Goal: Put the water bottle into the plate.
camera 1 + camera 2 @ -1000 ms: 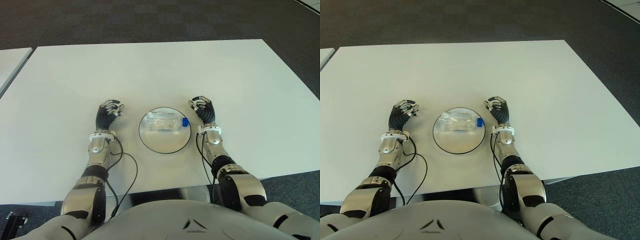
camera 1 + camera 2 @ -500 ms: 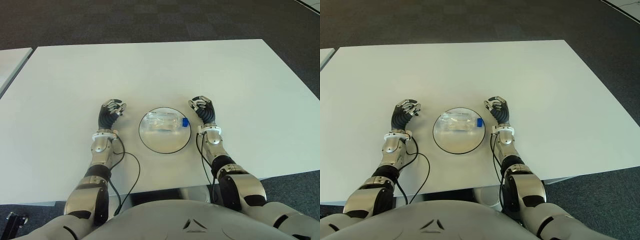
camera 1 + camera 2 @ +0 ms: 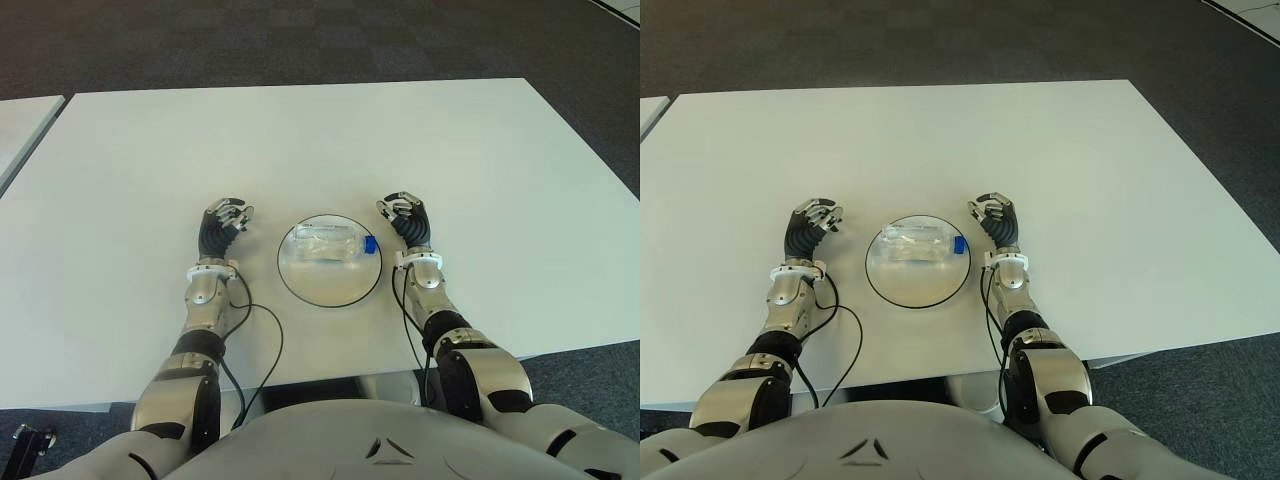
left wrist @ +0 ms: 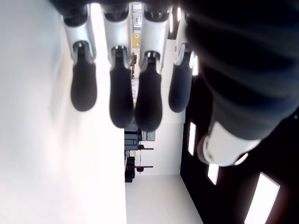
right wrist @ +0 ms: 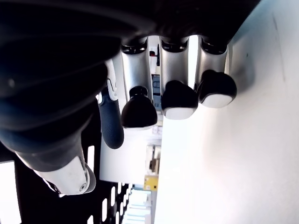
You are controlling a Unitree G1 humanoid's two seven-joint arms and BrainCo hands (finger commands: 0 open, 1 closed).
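**Left eye view: bottle lying in the plate, both hands empty beside it**

Left eye view shows a white table [image 3: 330, 140] with a round plate [image 3: 330, 288] near the robot's edge. The plate is pale with a thin dark rim. A clear water bottle [image 3: 332, 243] lies on its side in the far half of the plate, its blue cap [image 3: 370, 244] pointing toward the robot's right. Any label or writing on the bottle is too small to read, and no brand can be made out anywhere on the plate or table.

The left hand [image 3: 222, 226] shows to the left of the plate, apart from it, over the table. In the left wrist view its fingers [image 4: 122, 100] hang curved and loose with nothing between them, so the hand is slack and empty. A black cable [image 3: 262, 345] loops from the left forearm across the table toward the near edge.

The right hand [image 3: 406, 217] shows just to the right of the plate, near the bottle's cap end but not touching it. In the right wrist view its fingertips [image 5: 177, 99] are bent inward, and the thumb stands apart from them; nothing is held.

A second pale table edge [image 3: 22, 125] shows at the far left, and dark carpet [image 3: 300, 40] lies beyond the table.
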